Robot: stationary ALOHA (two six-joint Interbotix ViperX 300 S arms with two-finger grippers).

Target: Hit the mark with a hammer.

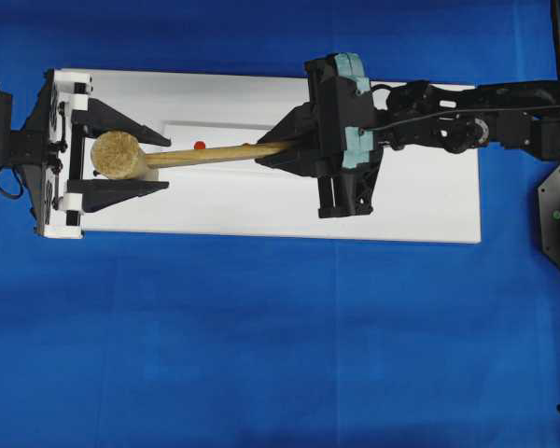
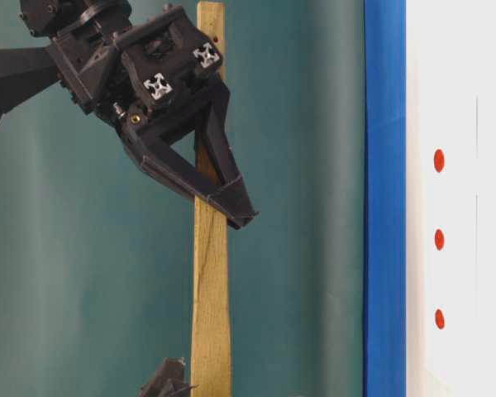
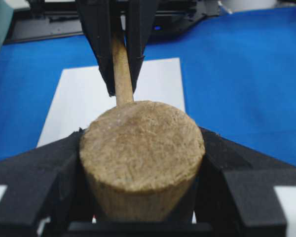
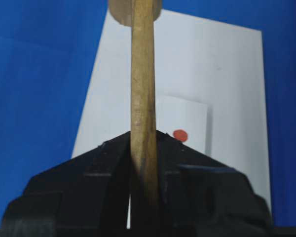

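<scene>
The right gripper [image 1: 285, 149] is closed on the handle of the hammer [image 1: 205, 154], mid-frame in the overhead view. The left gripper [image 1: 135, 159], at the left edge, is clamped on the mallet head. The hammer is held above the white board [image 1: 420, 205]. A handover seems under way; the red mark [image 1: 199, 145], just beside the handle, is not yet struck.

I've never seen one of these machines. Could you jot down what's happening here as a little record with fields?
Tool: wooden hammer, held level above the board
Left gripper: fingers clamp the hammer's head
Right gripper: fingers shut on the handle
Surface: white board on blue cloth
Marks: red dots, three seen from table level
Stage: both arms grip the hammer; no mark struck yet
</scene>
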